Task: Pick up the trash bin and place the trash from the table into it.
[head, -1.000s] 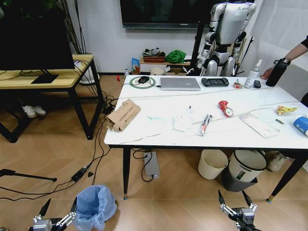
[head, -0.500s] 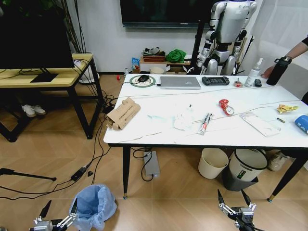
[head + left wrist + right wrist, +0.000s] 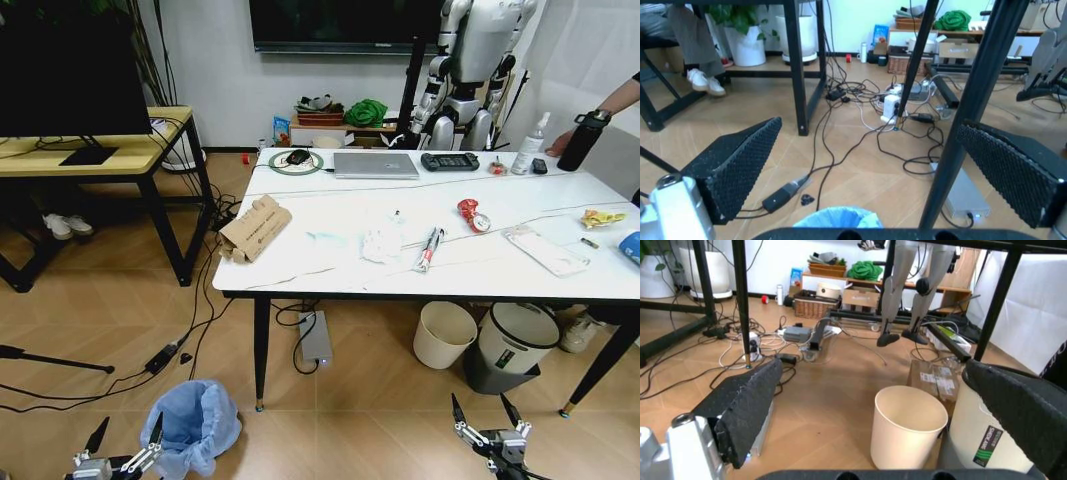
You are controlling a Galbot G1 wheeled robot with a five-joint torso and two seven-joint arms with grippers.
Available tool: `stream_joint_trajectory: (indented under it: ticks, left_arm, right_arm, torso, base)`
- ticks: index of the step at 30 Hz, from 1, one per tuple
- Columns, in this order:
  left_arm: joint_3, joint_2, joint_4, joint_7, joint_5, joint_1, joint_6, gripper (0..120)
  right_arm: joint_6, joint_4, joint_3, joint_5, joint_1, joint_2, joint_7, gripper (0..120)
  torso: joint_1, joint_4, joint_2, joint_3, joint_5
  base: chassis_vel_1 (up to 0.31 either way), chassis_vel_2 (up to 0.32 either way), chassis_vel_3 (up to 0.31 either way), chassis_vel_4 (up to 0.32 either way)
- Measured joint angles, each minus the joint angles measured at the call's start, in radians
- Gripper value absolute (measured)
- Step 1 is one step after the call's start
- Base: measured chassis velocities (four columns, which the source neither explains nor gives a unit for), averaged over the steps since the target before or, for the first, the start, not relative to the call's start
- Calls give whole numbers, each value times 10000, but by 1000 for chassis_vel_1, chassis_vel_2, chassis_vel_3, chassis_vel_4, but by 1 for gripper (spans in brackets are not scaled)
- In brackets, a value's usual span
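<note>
The trash bin (image 3: 195, 425), lined with a crinkled light-blue bag, stands on the floor left of the table's front left leg. My left gripper (image 3: 128, 436) hangs open just left of it, apart from the bag; in the left wrist view (image 3: 873, 170) the bag's blue edge (image 3: 840, 218) lies below the open pads. The marble table (image 3: 330, 272) holds the trash: torn cardboard (image 3: 255, 228), white tissue (image 3: 380, 240), a crushed red can (image 3: 470, 215), a clear sheet (image 3: 545, 250), a yellow wrapper (image 3: 600, 217) and a blue cup (image 3: 632, 245). My right gripper (image 3: 480, 412) is open, low over the floor.
A cream bin (image 3: 907, 425) and a grey-black bin (image 3: 510, 350) stand under the table. Cables (image 3: 190, 330) run across the floor by the wooden desk (image 3: 90, 155). A laptop (image 3: 375, 165), controller (image 3: 450, 161) and bottles sit at the table's far side; a person's hand rests on the table behind a black bottle (image 3: 583, 140).
The whole head view has shifted a little, so the camera moved. Both grippers stay open and low, and the bin and the trash lie where they were.
</note>
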Motion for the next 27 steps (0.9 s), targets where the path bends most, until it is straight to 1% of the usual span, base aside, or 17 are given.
stream_joint_trajectory:
  ticks: [11,12,18,19,22,23,26,27]
  left_arm:
    - [27,-24,-110,-334,215,-20,385,100]
    - [27,-24,-110,-334,215,-20,385,100]
    - [31,-38,-65,-345,223,-72,380,100]
    - [31,-38,-65,-345,223,-72,380,100]
    - [23,-27,-36,-347,226,-79,368,100]
    - [14,-15,-8,-347,226,-83,356,100]
    - [6,-11,13,-346,225,-91,339,100]
    - [6,-11,13,-346,225,-91,339,100]
  right_arm:
    - [8,-80,-58,8,49,19,0,100]
    - [8,-80,-58,8,49,19,0,100]
    - [10,-86,-65,10,58,43,1,100]
    - [10,-86,-65,10,58,43,1,100]
    - [10,-87,-69,9,59,53,1,100]
    - [10,-85,-75,8,61,69,1,100]
    - [10,-84,-82,3,57,83,2,100]
    - [10,-84,-82,3,57,83,2,100]
  torso:
    - [-248,0,-584,-335,0]
    - [-248,0,-584,-335,0]
    - [-396,0,-921,-525,-1]
    - [-396,0,-921,-525,-1]
    - [-467,0,-1087,-619,0]
    - [-531,0,-1232,-702,-1]
    - [-601,0,-1407,-805,-1]
    - [-601,0,-1407,-805,-1]
  base:
    - [0,0,0,0]
    - [0,0,0,0]
    - [0,0,0,0]
    - [0,0,0,0]
    - [0,0,0,0]
    - [0,0,0,0]
    - [0,0,0,0]
    - [0,0,0,0]
